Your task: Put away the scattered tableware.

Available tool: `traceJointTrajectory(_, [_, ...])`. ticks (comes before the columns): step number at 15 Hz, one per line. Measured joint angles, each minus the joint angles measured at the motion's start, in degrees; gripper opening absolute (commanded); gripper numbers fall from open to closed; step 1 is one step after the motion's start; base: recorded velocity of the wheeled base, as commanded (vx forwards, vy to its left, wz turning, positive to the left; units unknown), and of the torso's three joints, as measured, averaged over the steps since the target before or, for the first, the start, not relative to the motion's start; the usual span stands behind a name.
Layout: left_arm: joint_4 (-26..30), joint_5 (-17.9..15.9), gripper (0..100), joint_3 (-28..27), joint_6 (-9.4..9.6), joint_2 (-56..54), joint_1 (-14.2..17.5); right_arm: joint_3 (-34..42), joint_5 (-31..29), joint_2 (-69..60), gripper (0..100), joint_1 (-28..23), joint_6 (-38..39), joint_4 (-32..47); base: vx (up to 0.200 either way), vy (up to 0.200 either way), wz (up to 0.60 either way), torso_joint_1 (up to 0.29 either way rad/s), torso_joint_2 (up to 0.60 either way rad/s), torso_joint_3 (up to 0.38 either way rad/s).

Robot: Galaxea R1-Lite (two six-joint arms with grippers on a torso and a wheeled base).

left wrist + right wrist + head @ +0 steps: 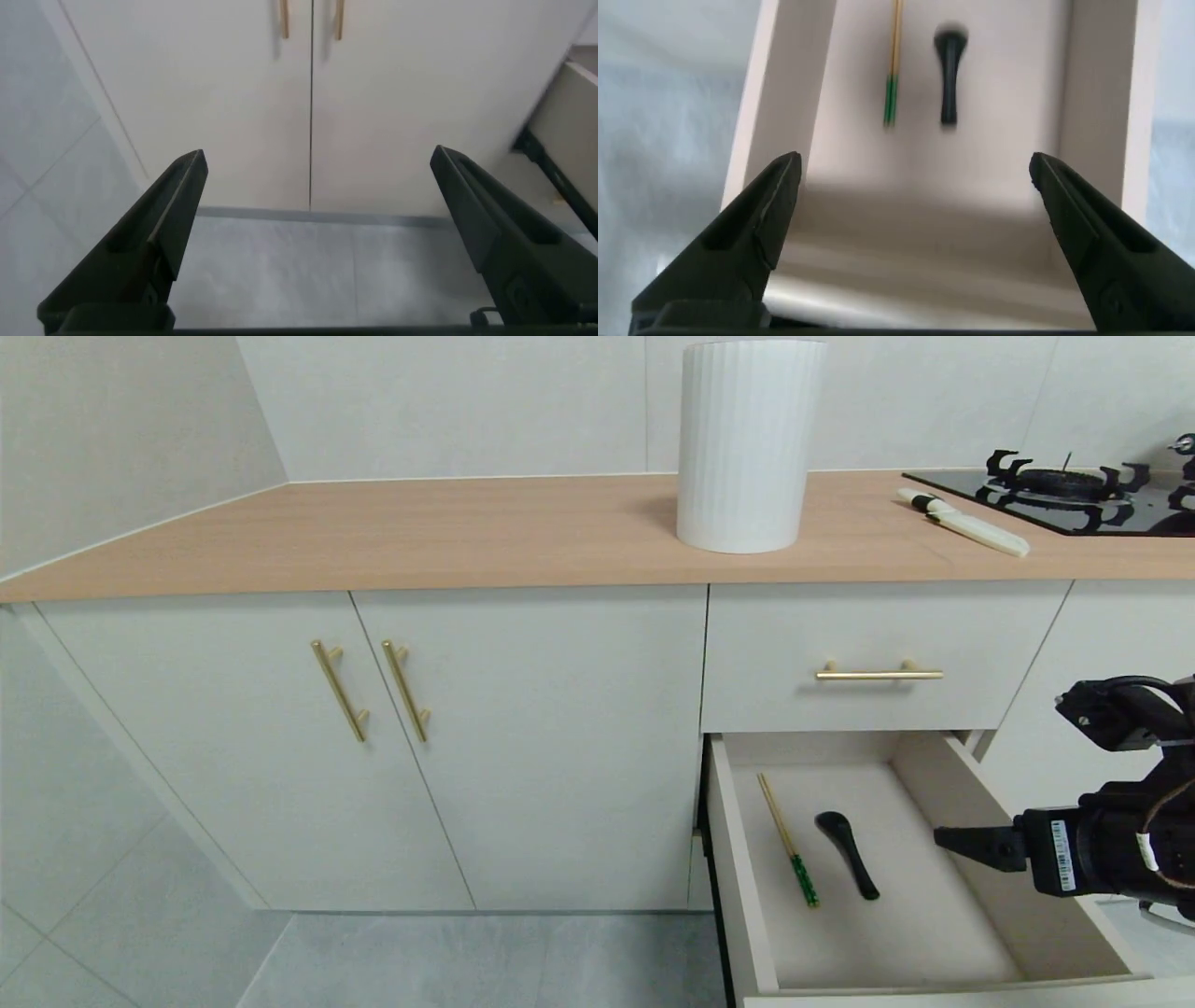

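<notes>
The pale open drawer (738, 868) stands pulled out at the near right. On its floor lie a pair of wooden chopsticks with green ends (790, 845) and, just to their right, a black spoon (848, 855), the two apart. The right gripper (913, 173) hangs over the drawer's right wall, its fingers spread wide and empty. The left gripper (318, 159), also wide and empty, faces the white cabinet doors (374, 112) low by the floor. Farther off, the wooden countertop (420, 537) bears a tall white ribbed cylinder (747, 448), and to its right a white sheathed knife (966, 523) beside a black gas hob (1064, 490).
</notes>
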Motion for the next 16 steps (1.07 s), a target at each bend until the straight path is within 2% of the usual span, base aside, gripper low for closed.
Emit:
traceJointTrajectory(2, [0.0,0.0,100,0.0,-0.04,0.0,0.0,-0.3,0.0,-0.1,100,0.8,-0.2,3.7,0.000,0.000,0.00,0.000,0.00,0.000])
traceJointTrajectory(3, [0.1,0.0,100,0.0,-0.09,0.0,0.0,-0.8,0.0,-0.1,100,1.2,-0.2,6.9,0.000,-0.200,0.00,-0.012,0.00,-0.002])
traceJointTrajectory(6, [0.0,0.0,100,0.0,-0.15,0.0,0.0,-4.4,0.1,0.5,100,2.9,-0.4,20.9,0.000,0.000,0.00,0.000,0.00,0.000])
traceJointTrajectory(8, [0.0,0.0,100,0.0,-0.13,0.0,0.0,-6.4,0.1,2.4,100,3.6,-0.3,25.2,0.000,0.000,0.00,0.000,0.00,0.000])
traceJointTrajectory(12, [0.0,0.0,100,0.0,-0.13,0.0,0.0,-7.6,0.2,10.0,100,4.3,0.0,27.9,0.000,0.000,0.00,0.000,0.00,0.000])
traceJointTrajectory(16, [0.0,0.0,100,0.0,-0.13,0.0,0.0,-7.6,0.0,16.7,100,4.7,2.1,24.3,0.000,0.000,0.00,0.000,0.00,0.000])
